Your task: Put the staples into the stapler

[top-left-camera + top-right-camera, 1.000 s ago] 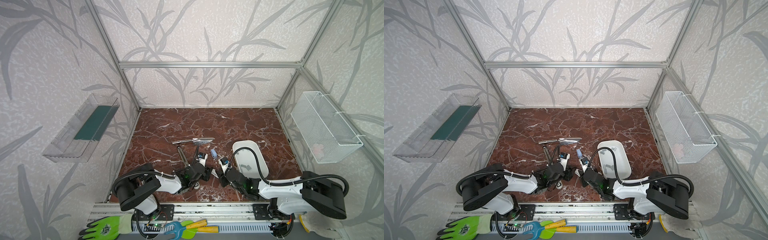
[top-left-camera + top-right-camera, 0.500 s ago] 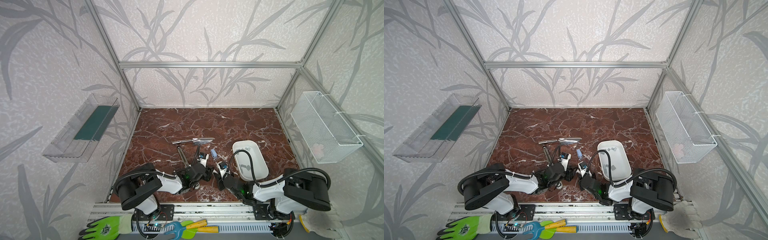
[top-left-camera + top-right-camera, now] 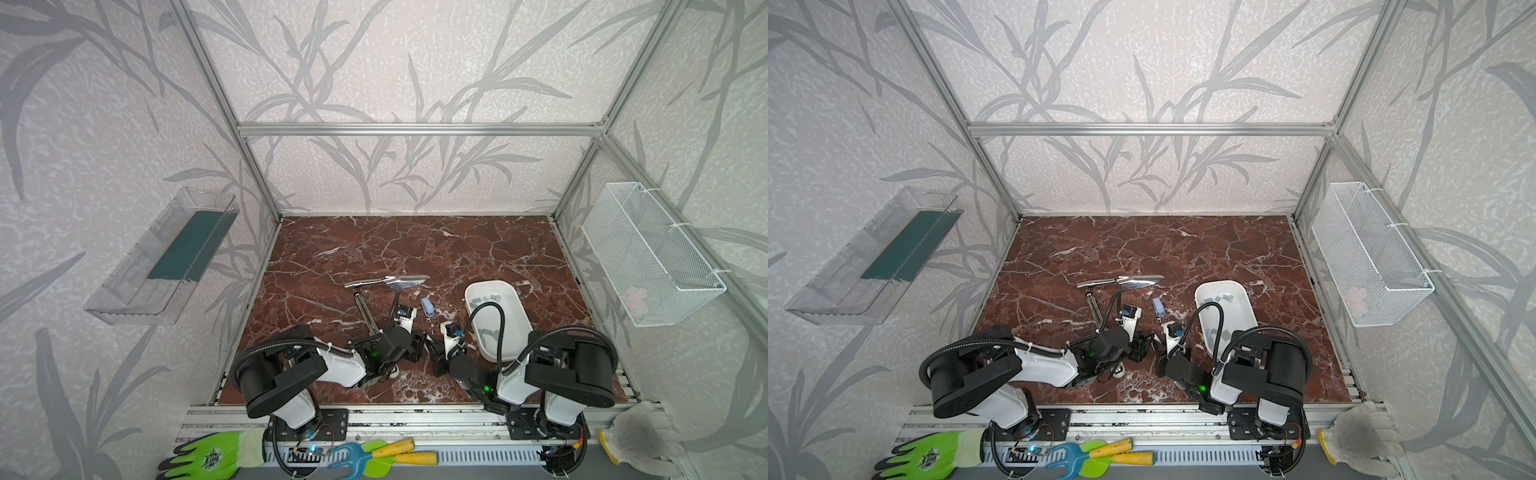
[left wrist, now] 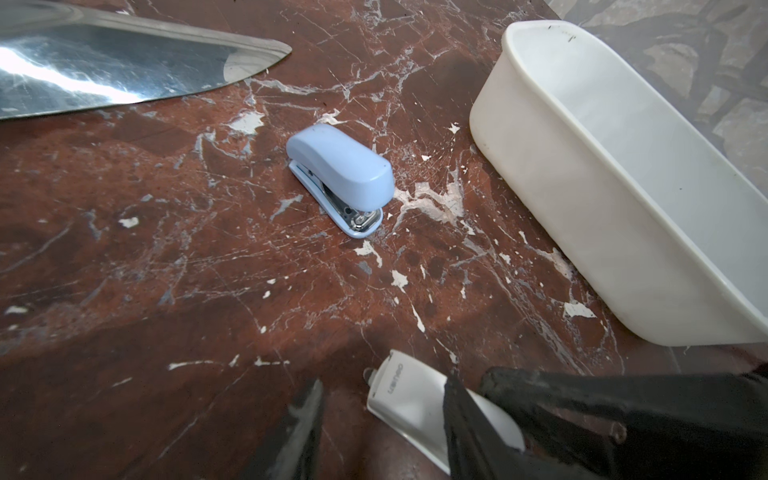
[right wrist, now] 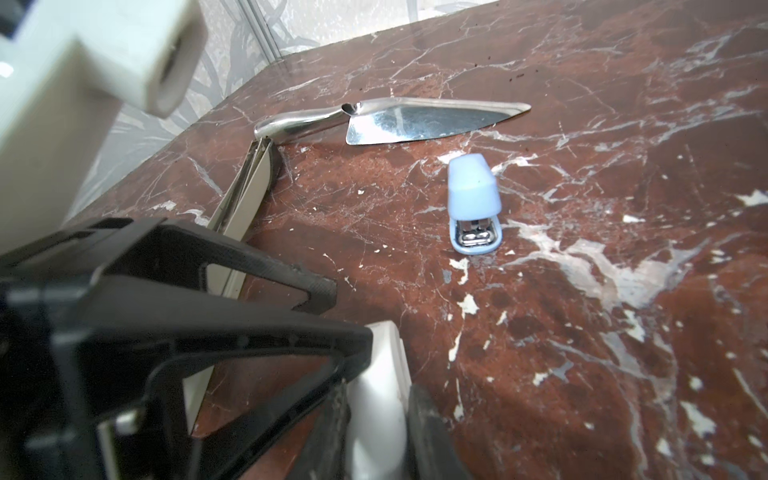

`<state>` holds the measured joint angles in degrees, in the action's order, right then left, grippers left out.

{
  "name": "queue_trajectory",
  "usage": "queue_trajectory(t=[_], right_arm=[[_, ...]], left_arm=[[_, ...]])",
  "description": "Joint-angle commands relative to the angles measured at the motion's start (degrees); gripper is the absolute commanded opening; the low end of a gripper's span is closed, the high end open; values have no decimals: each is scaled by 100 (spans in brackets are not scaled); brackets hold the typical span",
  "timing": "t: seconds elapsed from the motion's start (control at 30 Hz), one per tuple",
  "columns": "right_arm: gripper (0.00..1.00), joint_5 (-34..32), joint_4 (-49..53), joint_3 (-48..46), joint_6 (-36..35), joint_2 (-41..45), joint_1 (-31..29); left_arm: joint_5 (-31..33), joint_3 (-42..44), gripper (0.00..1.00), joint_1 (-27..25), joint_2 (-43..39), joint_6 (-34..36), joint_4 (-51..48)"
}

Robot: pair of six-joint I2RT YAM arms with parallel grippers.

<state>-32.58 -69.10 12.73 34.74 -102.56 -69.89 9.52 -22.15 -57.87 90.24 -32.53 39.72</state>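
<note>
A white stapler (image 4: 409,401) lies low over the table's front middle, between both grippers. My right gripper (image 5: 376,399) is shut on its body (image 5: 378,390), one finger pressed on each side. My left gripper (image 4: 382,432) stands open around its other end: one finger lies against it, the other finger (image 4: 301,419) is apart from it. In both top views the two grippers (image 3: 419,345) (image 3: 436,357) meet tip to tip and hide this stapler. A blue stapler (image 3: 427,306) (image 4: 340,174) rests shut farther back. The staples (image 3: 490,298) lie as grey strips in the white tray (image 3: 521,309).
A shiny metal server (image 3: 386,282) and long metal tongs (image 3: 363,309) lie behind the left gripper. The white tray's wall (image 4: 582,232) stands close on the right. A wire basket (image 3: 648,257) and a clear bin (image 3: 166,257) hang on the side walls.
The right arm has folded in toward the middle and its jaws have narrowed onto the white stapler. The left arm has hardly moved.
</note>
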Motion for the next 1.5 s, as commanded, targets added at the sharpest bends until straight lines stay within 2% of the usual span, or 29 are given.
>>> queue_trajectory(t=[0.0, 0.13, 0.23, 0.43, 0.6, 0.67, 0.73, 0.9, 1.03, 1.1, 1.23, 1.43, 1.47], right_arm=[[24, 240, 295, -336, 138, -909, 0], [26, 369, -1071, -483, -94, -1611, -21], [27, 401, -918, -393, -113, -1517, -16], [38, 292, 248, -176, -276, -492, -14], [48, 29, 2859, 586, -169, 616, -10], [49, 5, 3208, 767, -217, 665, -15], [50, -34, 3137, 827, -224, 523, 1], [46, -58, 2180, 822, -283, -125, 22], [39, 50, 2217, 1133, -365, -386, 117], [34, 324, 2204, 1326, -421, -527, 292], [27, 693, 2317, 1701, -554, -768, 709], [24, 1043, 2981, 2288, -814, -957, 1074], [24, 1072, 3008, 2337, -849, -996, 1277]], left_arm=[[-132, -158, 49, -64, 117, 40, 186], [-55, -167, 50, -75, -39, 91, 72], [35, -159, 51, -71, -264, 155, -93], [357, -190, 54, -52, -937, 342, -664], [839, -294, 57, 29, -1766, 467, -1589], [1022, -249, 59, 84, -2158, 465, -1900], [1131, -228, 62, 205, -2563, 403, -2300], [1084, -165, 63, 866, -3523, 77, -3526], [1154, -36, 69, 1375, -4254, -17, -4263], [1164, -15, 71, 1679, -4495, -87, -4599], [836, 128, 69, 2294, -4729, -319, -4778], [690, 294, 69, 2891, -5011, -476, -5036], [607, 350, 69, 3018, -5056, -512, -5029]])
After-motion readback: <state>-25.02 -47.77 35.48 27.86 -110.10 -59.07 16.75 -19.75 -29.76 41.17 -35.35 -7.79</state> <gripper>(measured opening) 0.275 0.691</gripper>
